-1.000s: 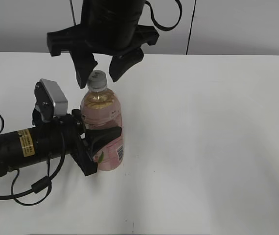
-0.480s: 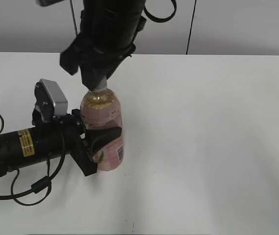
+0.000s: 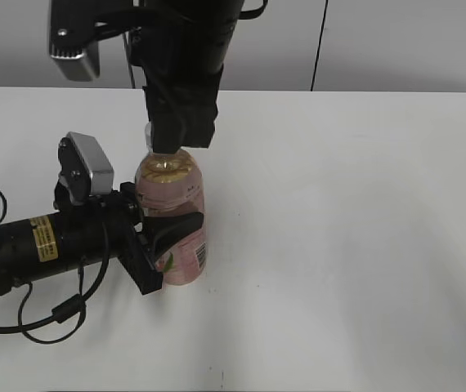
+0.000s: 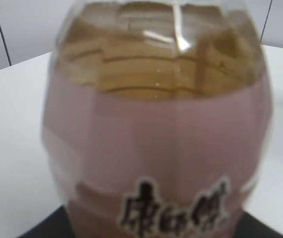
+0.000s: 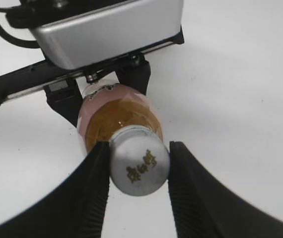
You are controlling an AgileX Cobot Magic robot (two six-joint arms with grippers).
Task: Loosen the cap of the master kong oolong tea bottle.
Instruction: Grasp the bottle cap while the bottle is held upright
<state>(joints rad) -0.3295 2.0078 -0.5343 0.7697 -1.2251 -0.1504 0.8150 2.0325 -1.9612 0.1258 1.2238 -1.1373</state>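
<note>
A plain white desk (image 3: 364, 245) fills most of the frame under soft, even light, and behind it along the top runs a pale grey wall (image 3: 405, 45) with two dark vertical seams (image 3: 320, 45).

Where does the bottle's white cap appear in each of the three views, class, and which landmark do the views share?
Exterior view: cap upper left of centre, mostly hidden behind the right gripper.
Left wrist view: not in the picture.
Right wrist view: cap lower centre, between the black fingers.
Shared landmark: the master kong oolong tea bottle, its amber tea above the pink label.
</note>
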